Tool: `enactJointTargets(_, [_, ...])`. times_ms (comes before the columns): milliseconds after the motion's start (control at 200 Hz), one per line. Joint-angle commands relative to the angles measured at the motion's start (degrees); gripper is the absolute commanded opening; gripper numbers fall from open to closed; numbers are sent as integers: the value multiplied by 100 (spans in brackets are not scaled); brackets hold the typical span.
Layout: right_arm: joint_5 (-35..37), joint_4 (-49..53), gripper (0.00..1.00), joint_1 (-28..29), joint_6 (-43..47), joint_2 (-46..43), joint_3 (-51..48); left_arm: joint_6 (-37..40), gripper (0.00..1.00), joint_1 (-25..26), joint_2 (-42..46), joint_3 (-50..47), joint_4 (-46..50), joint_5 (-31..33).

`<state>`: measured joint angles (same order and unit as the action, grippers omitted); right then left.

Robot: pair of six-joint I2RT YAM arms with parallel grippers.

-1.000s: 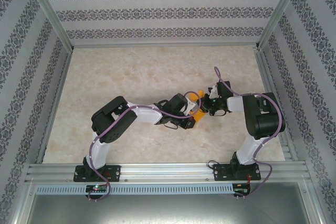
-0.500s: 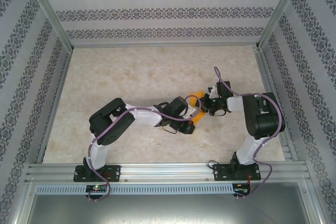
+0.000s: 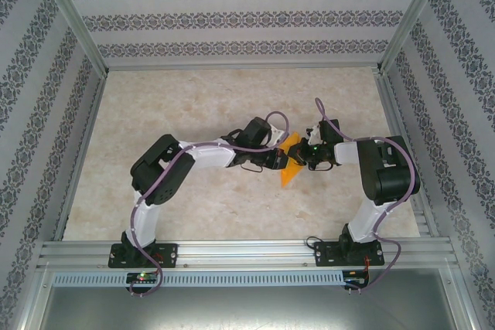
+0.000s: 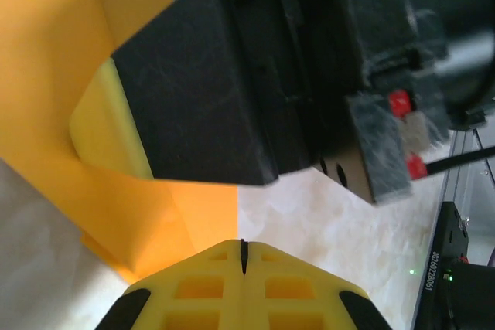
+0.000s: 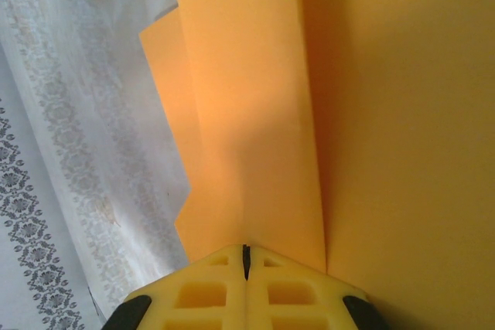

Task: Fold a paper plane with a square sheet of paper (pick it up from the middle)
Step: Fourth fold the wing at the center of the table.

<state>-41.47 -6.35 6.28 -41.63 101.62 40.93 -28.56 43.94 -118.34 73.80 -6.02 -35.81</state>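
1. Top external view: the two arms reach toward each other over the marbled table (image 3: 193, 98). Their tips meet right of centre, well out from the arm bases.
2. The orange sheet of paper (image 3: 289, 168) sits between the two tips. It is partly folded and shows as a small slanted shape with a pointed corner toward the near edge.
3. The left gripper (image 3: 280, 157) comes in from the left and touches the sheet's left side. The right gripper (image 3: 304, 152) comes in from the right, at the sheet's upper right edge.
4. Left wrist view: the left gripper (image 4: 242, 256) has its yellow fingers pressed together, with only a thin seam between them. The orange sheet (image 4: 46, 75) lies beyond and to the left of the tips. From here I cannot tell whether an edge is pinched.
5. In the same view, a black block of the right arm's hardware (image 4: 201, 90) lies across the sheet just above the fingertips, and the right gripper's yellow fingertip sticks out at its left face, against the paper.
6. Right wrist view: the right gripper (image 5: 246, 256) is also fully closed. The orange sheet (image 5: 387, 113) runs straight out from between its tips in overlapping layers, with a crease line starting at the fingers, so it appears clamped there.
7. Left of the paper, the patterned wall (image 5: 46, 191) is in sight.
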Motion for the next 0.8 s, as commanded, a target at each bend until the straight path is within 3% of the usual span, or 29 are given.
enactJointTargets(0, [898,485,1,77,56,415,-129,25,3,-26,-272,194,4,-262])
enactJointTargets(619, [1007,569,1,36,82,481,-37,578,2,124,-541,84,716,-382])
enactJointTargets(794, [1040,600,1,29,89,464,-34,982,2,354,-284,-142,1089,9])
